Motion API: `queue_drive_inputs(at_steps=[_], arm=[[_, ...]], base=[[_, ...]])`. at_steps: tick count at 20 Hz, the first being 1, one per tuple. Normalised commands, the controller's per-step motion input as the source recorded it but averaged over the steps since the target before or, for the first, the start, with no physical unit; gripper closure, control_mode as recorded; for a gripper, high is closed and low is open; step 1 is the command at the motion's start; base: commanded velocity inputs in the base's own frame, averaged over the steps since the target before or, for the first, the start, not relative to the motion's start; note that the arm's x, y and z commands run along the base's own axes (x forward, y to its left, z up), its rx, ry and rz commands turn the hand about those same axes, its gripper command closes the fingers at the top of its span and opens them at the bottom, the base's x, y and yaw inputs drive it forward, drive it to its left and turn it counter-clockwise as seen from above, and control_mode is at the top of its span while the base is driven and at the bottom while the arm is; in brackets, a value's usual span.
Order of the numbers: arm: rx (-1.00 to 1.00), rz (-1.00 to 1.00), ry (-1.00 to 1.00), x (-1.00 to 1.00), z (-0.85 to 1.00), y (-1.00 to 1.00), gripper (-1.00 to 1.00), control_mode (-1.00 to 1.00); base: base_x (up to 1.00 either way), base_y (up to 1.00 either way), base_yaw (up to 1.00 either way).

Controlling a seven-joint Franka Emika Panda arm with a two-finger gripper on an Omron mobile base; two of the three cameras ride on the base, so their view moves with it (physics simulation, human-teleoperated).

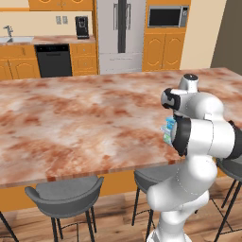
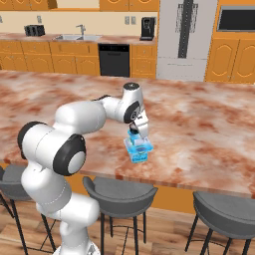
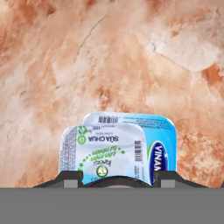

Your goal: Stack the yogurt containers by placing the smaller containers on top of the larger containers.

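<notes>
Here the arm reaches out over the marble bench (image 2: 209, 124), with the tool (image 2: 138, 133) pointing down near the front edge. In the left base view the arm's own bulk covers most of the work; just a sliver of the blue yogurt packs (image 1: 168, 130) peeks out at about 9 o'clock from the elbow. From the right base view the stack reads better: the larger pack (image 2: 139, 153) sits flat on the bench, and the smaller pack (image 2: 137, 142) rests on top of it, directly under the tool.

The hand view looks straight down on both. The smaller pack (image 3: 103, 153), its lid printed in green, lies over the larger pack (image 3: 159, 144), whose blue edge sticks out toward 3 o'clock and 12 o'clock. The two dark fingertips (image 3: 72, 178) stand at either side of the smaller pack, at a middling width. Whether they press its sides or stand just free of them I cannot tell.

My judgement is that the placing step is in hand: the small pack is set on the big one. The next move likely calls for a clean release and a straight lift, so the top pack is not dragged off.
</notes>
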Motion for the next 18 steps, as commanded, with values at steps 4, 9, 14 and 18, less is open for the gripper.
queue_drive_inputs(at_steps=[4, 9, 14, 18], arm=[[0.0, -0.01, 0.0, 0.1, -0.06, 0.0, 1.0, -1.0], [0.0, -0.01, 0.0, 0.08, -0.06, -0.01, 1.0, -1.0], [0.0, -0.01, 0.0, 0.03, -0.05, -0.02, 1.0, -1.0], [0.0, -0.01, 0.0, 0.04, -0.06, -0.01, 1.0, -1.0]], base=[[0.0, 0.0, 0.0], [0.0, 0.0, 0.0], [0.0, 0.0, 0.0], [0.0, 0.0, 0.0]])
